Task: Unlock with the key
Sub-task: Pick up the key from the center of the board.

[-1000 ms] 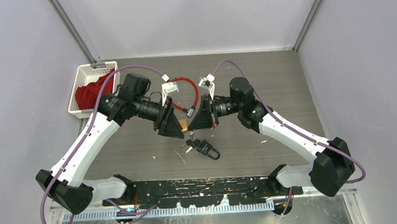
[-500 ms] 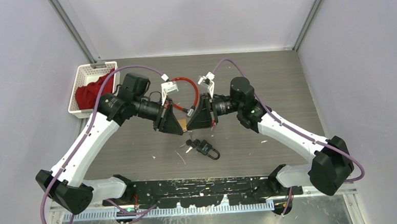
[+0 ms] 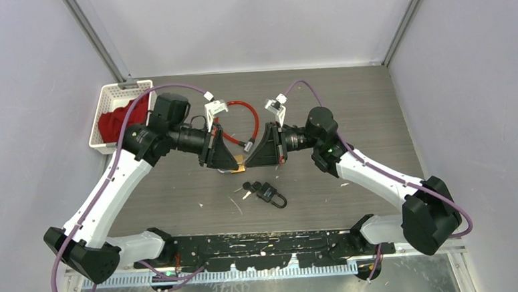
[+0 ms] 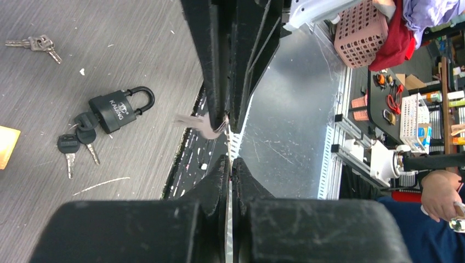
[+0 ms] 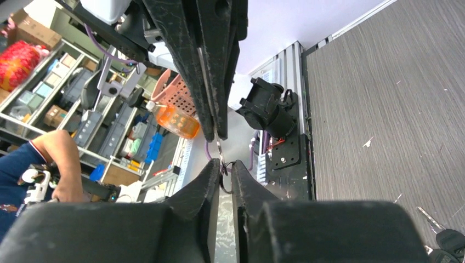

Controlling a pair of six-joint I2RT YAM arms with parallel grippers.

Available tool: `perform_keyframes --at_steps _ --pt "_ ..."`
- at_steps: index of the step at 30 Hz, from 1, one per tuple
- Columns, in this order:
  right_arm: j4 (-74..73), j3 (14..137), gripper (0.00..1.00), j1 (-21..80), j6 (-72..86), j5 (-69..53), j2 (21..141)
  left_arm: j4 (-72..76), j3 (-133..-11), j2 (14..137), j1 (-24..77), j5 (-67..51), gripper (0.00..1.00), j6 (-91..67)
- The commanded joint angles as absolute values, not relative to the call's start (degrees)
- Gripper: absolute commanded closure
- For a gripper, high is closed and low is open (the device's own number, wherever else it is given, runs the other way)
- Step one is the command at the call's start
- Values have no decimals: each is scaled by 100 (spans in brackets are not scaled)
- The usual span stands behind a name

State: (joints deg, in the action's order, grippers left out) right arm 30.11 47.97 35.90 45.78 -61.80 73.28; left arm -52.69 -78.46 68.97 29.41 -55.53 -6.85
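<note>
A black padlock [image 3: 272,194] lies shackle-closed on the table, with black-headed keys [image 3: 248,187] beside it; both also show in the left wrist view, the padlock [image 4: 117,109] and the keys [image 4: 77,137]. My two grippers meet tip to tip just beyond it. My left gripper [image 3: 238,165] [image 4: 231,160] is shut on a thin silver key seen edge-on. My right gripper [image 3: 249,164] [image 5: 222,163] is slightly open at the key ring [image 5: 224,178] of the same bunch. A silver key [image 4: 193,124] sticks out sideways at the right gripper's tips.
A white basket [image 3: 108,95] with red cloth stands at the back left. A red cable [image 3: 249,117] loops behind the grippers. A brass padlock [image 4: 6,145] lies under the tips. A loose key bunch [image 4: 34,43] lies farther off.
Both grippers have shifted slightly farther back and up, staying tip to tip, and the wrists have turned a little. The padlock and its keys have not moved.
</note>
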Motion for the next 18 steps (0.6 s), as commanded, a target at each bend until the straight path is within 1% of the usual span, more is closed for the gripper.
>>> perform_keyframes --at_steps 1,2,3,5,6,7,9,10,12,13,16,18 --pt "4017 4699 88 3449 5154 -6028 7212 -4856 -7802 6708 2893 -5658 100 -924" --pt "4088 4681 89 3427 5210 -5969 7197 -4837 -7790 6702 2895 -5674 100 -922" --pt "4099 4669 86 3423 5234 -5916 7186 -4829 -7780 6702 2892 -5676 100 -928" --pt "4035 4671 66 3415 5217 -5860 7179 -4824 -7766 6695 2892 -5672 100 -926" --pt "4012 4674 61 3411 5206 -5850 7180 -4826 -7774 6698 2892 -5666 100 -930" --pt "4001 4672 59 3410 5190 -5852 7184 -4829 -7782 6702 2892 -5669 100 -929" --pt "3997 4688 59 3410 5188 -5858 7196 -4821 -7794 6702 2892 -5654 100 -932" --pt "4001 4701 60 3409 5191 -5864 7198 -4824 -7796 6692 2892 -5647 100 -939" --pt "3992 4732 67 3410 5201 -5876 7215 -4825 -7796 6689 2892 -5631 100 -935" --pt "3940 4756 69 3409 5196 -5879 7228 -4812 -7802 6688 2892 -5618 100 -933" --pt "3851 4777 68 3409 5160 -5875 7254 -4757 -7804 6683 2892 -5606 100 -981" --pt "3849 4778 70 3407 5182 -5888 7268 -4755 -7799 6688 2896 -5599 100 -1030"
